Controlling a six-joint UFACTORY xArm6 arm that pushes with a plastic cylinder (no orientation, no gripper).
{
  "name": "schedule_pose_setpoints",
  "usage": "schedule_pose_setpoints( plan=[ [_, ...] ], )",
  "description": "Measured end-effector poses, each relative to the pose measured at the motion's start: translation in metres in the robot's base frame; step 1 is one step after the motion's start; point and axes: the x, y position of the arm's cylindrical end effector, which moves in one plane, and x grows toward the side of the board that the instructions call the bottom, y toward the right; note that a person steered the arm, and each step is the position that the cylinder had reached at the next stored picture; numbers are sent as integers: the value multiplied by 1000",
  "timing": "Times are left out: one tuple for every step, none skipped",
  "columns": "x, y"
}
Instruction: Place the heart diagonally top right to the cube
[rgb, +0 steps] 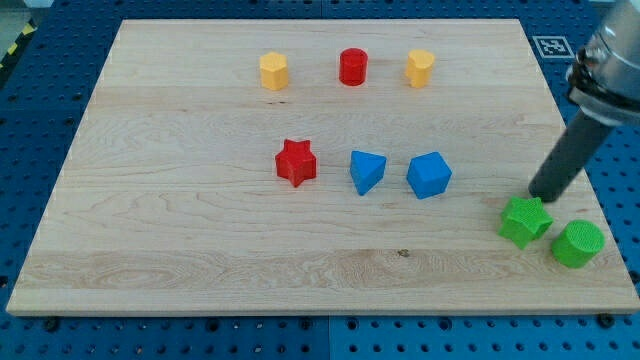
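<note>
The tool's tip (535, 195), a bare rod holding nothing, stands beside the green star block (525, 220) near the tabletop's bottom right corner. The yellow heart block (420, 68) lies well apart, toward the top edge, beyond the blue cube (429, 175).

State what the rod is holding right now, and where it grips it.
Nothing is held. My tip sits just beside the green star.
</note>
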Motion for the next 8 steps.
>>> schedule_pose_setpoints(
  plan=[
    [-52, 0],
    [-101, 0],
    [-141, 3],
    [-200, -6],
    [-237, -62],
    [-231, -129],
    [-226, -129],
    [-220, -127]
  ],
)
